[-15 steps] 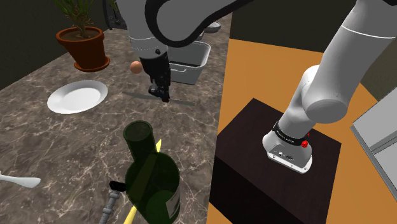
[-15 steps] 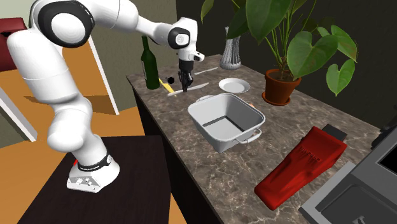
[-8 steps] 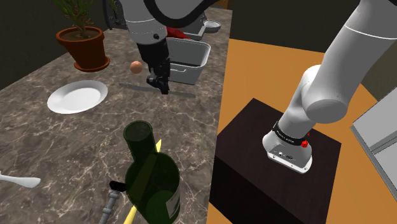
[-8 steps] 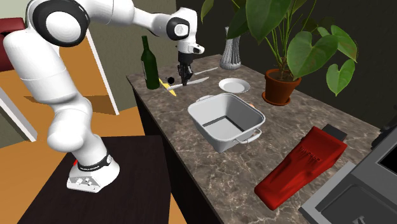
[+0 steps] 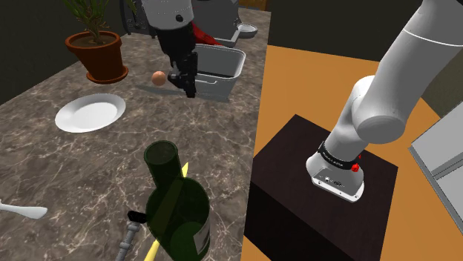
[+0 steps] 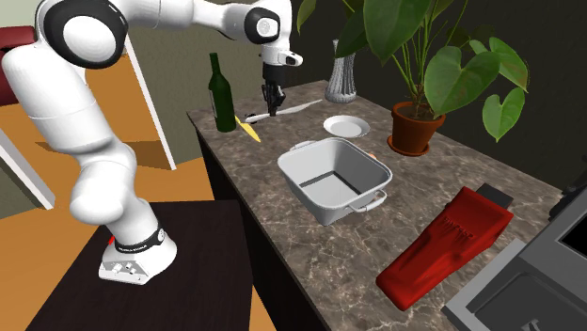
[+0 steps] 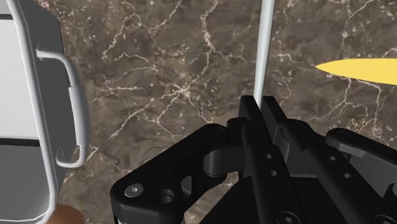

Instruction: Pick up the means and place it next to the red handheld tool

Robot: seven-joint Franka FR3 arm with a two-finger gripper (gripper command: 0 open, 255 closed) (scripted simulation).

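**Knife clamped in the black gripper above the marble counter**

The gripper (image 7: 259,105) had its two fingers closed narrowly on the middle part of a slim, pale knife (image 7: 263,44). In the wrist view part of the knife ran straight out from between the fingers over the veined marble counter (image 7: 165,76). In the second exterior view the knife (image 6: 293,106) stuck out sideways from the gripper (image 6: 273,107) to both left and right. It appeared to be held off the counter, between the green wine bottle (image 6: 222,94) and the white plate (image 6: 344,125).

A yellow pointed object (image 6: 250,129) lay on the counter just below the gripper in that view, and its tip showed near the knife in the wrist view. The grey tub (image 6: 334,179) sat nearer the middle of the counter. The red handheld tool (image 6: 447,244) lay well apart from the knife, beyond the tub at the counter's far end.

In the shoulder view the gripper (image 5: 188,87) hung just in front of the tub (image 5: 222,68), beside a small orange-brown ball (image 5: 159,77).
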